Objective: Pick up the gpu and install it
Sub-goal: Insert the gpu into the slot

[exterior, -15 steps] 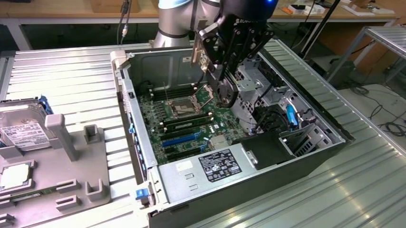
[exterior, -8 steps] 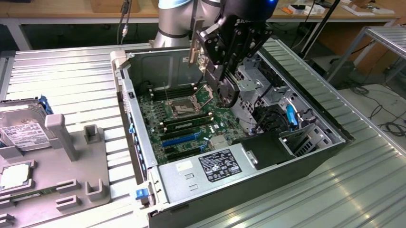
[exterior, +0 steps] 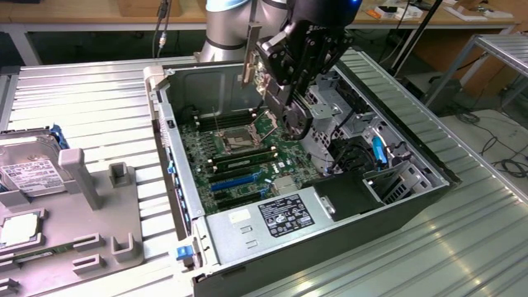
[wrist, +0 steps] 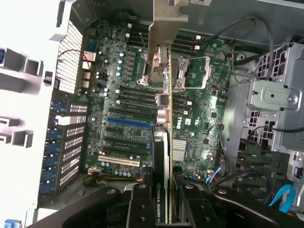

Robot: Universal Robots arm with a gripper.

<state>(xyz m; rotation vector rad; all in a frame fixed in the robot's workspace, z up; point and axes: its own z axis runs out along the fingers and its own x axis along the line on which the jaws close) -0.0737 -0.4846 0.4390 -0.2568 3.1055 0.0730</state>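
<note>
I am clamping my claw [wrist: 164, 190] on the gpu [wrist: 160, 152], one finger pressing on each flat face of the card, so the jaws are standing partly apart with the card between them. The wrist view is showing the card edge-on, its black cooler side carrying a printed label and its metal bracket [wrist: 167, 19] sitting at the end away from me. I am holding it upright over the motherboard [exterior: 247, 158] inside the open case [exterior: 412, 204], above the region of the CPU socket [exterior: 235, 139] and apart from the blue slot [wrist: 128, 121], so it is not seated in any slot. The power supply [exterior: 264, 219] is lying at the near end of the case. A hard drive [exterior: 29, 170] is resting on the table to the exterior view's left, well apart from me.
</note>
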